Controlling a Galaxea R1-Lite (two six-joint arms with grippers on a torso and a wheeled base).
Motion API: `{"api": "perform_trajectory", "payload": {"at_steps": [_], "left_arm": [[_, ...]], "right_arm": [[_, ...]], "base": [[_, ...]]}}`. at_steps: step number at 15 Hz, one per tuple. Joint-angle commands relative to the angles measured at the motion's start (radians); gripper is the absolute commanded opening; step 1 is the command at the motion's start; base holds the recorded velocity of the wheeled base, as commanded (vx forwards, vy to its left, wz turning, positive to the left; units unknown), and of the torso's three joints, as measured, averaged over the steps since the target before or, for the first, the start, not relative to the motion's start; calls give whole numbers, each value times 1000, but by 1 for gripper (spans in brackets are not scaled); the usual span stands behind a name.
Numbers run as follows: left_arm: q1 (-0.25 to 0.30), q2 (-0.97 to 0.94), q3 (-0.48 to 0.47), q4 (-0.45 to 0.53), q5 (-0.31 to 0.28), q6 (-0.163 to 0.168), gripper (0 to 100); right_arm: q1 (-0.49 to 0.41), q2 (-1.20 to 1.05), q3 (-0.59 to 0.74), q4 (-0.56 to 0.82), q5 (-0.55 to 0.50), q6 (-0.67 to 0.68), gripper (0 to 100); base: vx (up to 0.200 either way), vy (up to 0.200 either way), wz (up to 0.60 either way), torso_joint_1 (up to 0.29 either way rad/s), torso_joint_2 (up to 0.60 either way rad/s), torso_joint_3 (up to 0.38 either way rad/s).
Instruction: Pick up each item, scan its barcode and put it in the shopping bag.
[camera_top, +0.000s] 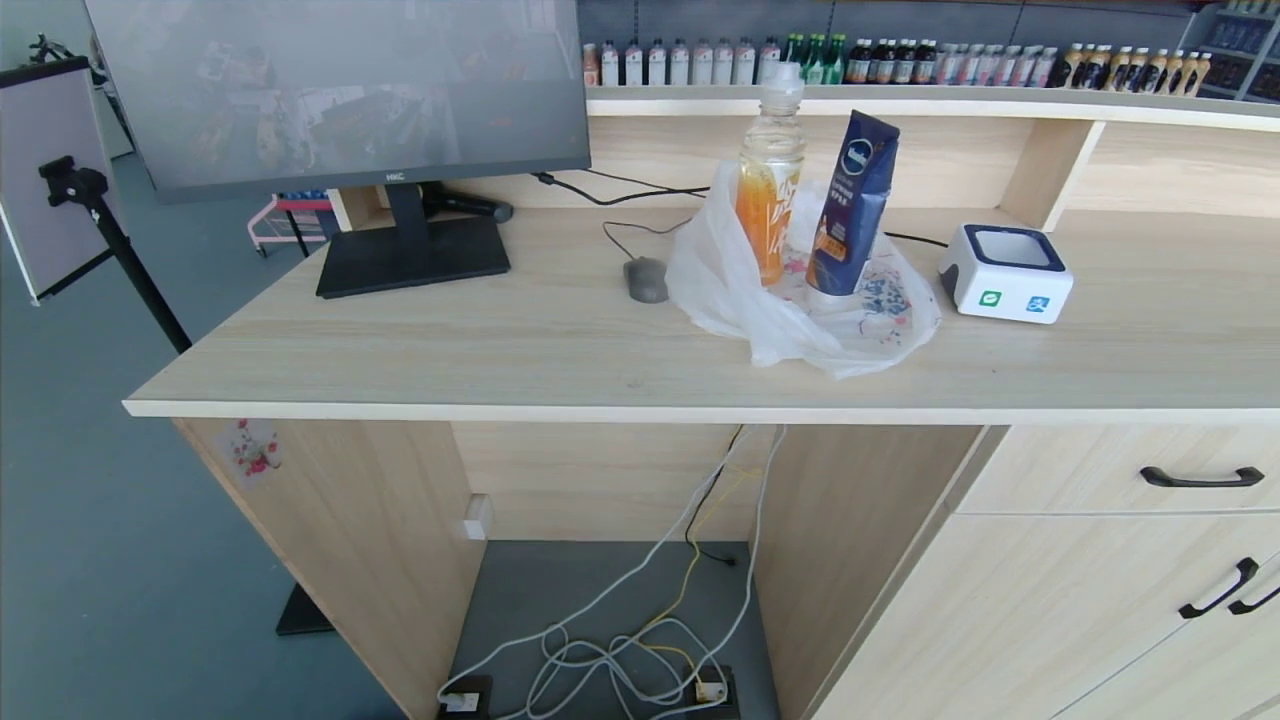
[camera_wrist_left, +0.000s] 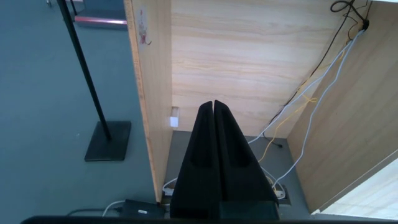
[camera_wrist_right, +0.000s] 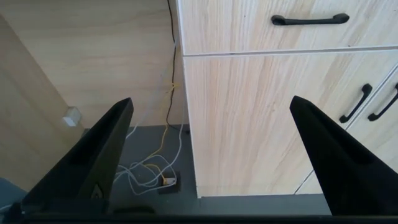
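On the wooden counter (camera_top: 560, 340) lies a crumpled white shopping bag (camera_top: 800, 300). An orange drink bottle (camera_top: 769, 185) and a dark blue tube (camera_top: 852, 205) stand upright in it. A white barcode scanner (camera_top: 1005, 272) with a dark window sits just right of the bag. My left gripper (camera_wrist_left: 214, 109) hangs low in front of the counter's open underside, its two black fingers pressed together with nothing between them. My right gripper (camera_wrist_right: 211, 124) is low in front of the drawer fronts, fingers spread wide and empty.
A monitor (camera_top: 340, 90) on a black stand occupies the counter's left back, with a grey mouse (camera_top: 646, 279) beside the bag. Cables (camera_top: 620, 640) trail under the counter. A black tripod pole (camera_wrist_left: 87, 81) stands to the left. Drawers with black handles (camera_wrist_right: 309, 20) lie to the right.
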Motion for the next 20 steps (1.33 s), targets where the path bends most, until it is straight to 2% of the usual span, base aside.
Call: {"api": "perform_trajectory", "payload": {"at_steps": [1, 2, 20], "left_arm": [[0, 0, 0, 0, 0, -1, 0], [0, 0, 0, 0, 0, -4, 0], [0, 0, 0, 0, 0, -11, 0]], "right_arm": [[0, 2, 0, 0, 0, -1, 100], [0, 2, 0, 0, 0, -1, 100], [0, 2, 0, 0, 0, 4, 100]], "base": [[0, 0, 0, 0, 0, 0], [0, 0, 0, 0, 0, 0], [0, -200, 0, 2, 3, 2]]}}
